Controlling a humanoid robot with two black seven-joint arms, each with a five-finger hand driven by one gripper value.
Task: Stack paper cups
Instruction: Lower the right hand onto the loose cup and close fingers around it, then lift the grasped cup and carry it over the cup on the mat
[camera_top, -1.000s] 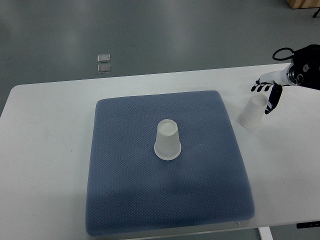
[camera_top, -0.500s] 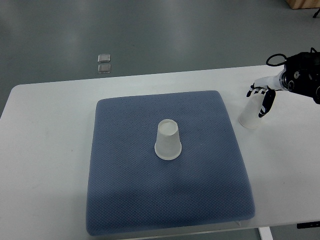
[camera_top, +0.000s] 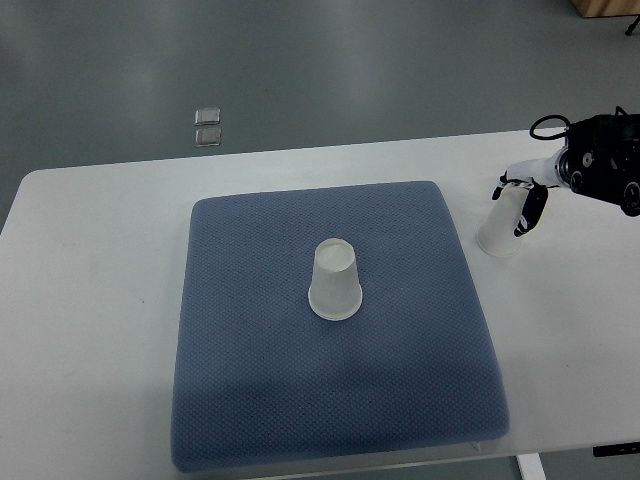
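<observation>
White table (camera_top: 100, 300) carries a blue mat (camera_top: 260, 400). One inverted paper cup (camera_top: 334, 280) stands mid-mat. Second cup (camera_top: 502, 226) sits off the mat, near the table's right edge. Right hand (camera_top: 522, 200) wraps it, fingers around but grip not surely closed. Step: pickup. Next: firm grasp, lift, carry over the mat cup.

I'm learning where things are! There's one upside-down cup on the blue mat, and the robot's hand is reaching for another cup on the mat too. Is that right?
Not quite. The second cup, the one the right hand is reaching for, is not on the blue mat. The top view shows it standing on the bare white table, just past the mat's right edge. Only the middle cup stands on the mat, upside down.
</observation>
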